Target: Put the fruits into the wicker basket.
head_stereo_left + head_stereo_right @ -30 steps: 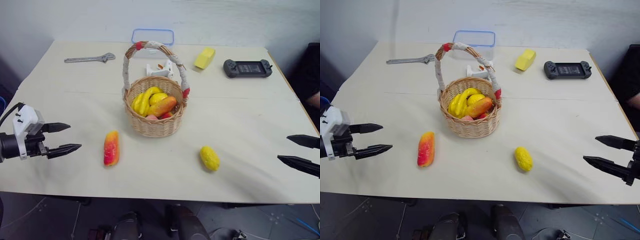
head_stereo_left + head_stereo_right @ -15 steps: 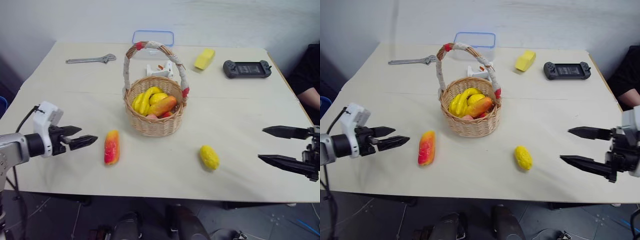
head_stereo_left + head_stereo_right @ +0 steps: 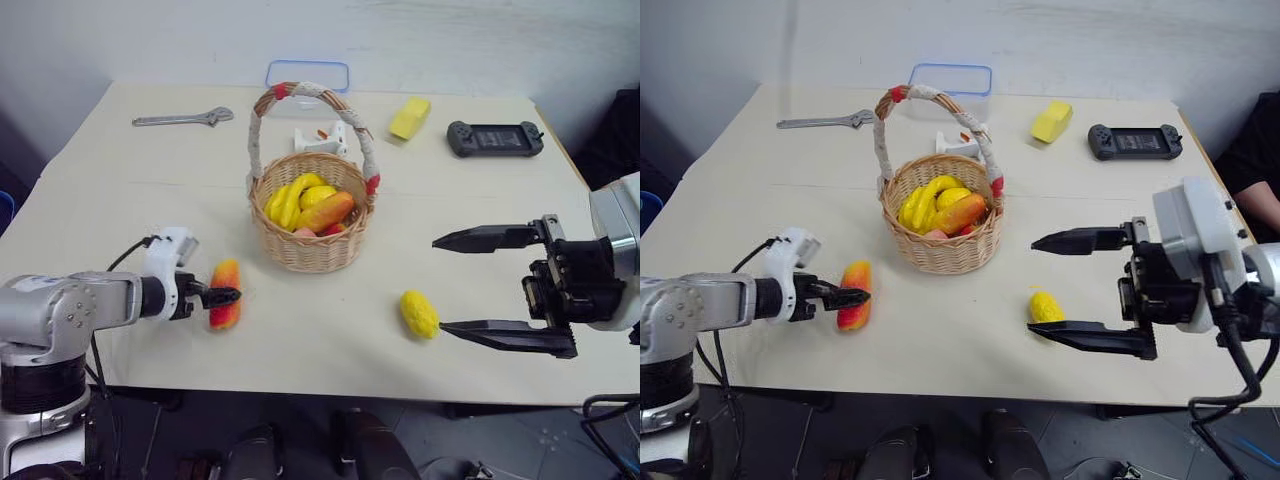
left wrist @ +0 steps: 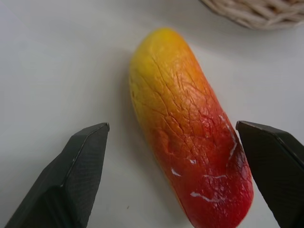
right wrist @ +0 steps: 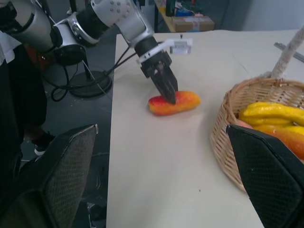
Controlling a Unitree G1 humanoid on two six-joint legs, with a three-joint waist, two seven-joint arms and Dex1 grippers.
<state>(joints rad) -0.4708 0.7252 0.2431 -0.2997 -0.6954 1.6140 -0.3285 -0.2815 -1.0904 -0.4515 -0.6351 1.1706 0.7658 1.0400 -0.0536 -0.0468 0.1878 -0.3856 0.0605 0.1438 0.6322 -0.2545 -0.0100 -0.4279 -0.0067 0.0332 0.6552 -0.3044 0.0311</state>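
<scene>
Both pairs of jaws stand spread wide with nothing gripped between them, and what has changed in the last second is where they are: the left gripper (image 3: 222, 295), which a second ago hung off the table's near left edge, has swung in and dipped until its black fingers (image 4: 71, 175) straddle the red end of the mango-like fruit (image 3: 225, 293), one finger on each side and neither yet touching in the left wrist view; the right gripper (image 3: 1080, 285) has swept in from the far right edge and now hovers above the table with the bumpy lemon-like fruit (image 3: 419, 313) lying just below and beside its lower finger. Neither fruit has shifted; both lie on the cream table (image 3: 120, 200) in front of the wicker basket (image 3: 310, 250), the mango to its left, the lemon to its right, while the basket already holds bananas and another reddish-orange fruit under its white-wrapped handle. Judging from this, the left arm is lined up for a grasp and needs only to close, whereas the right looks to be set too high and must still drop and turn onto the lemon
</scene>
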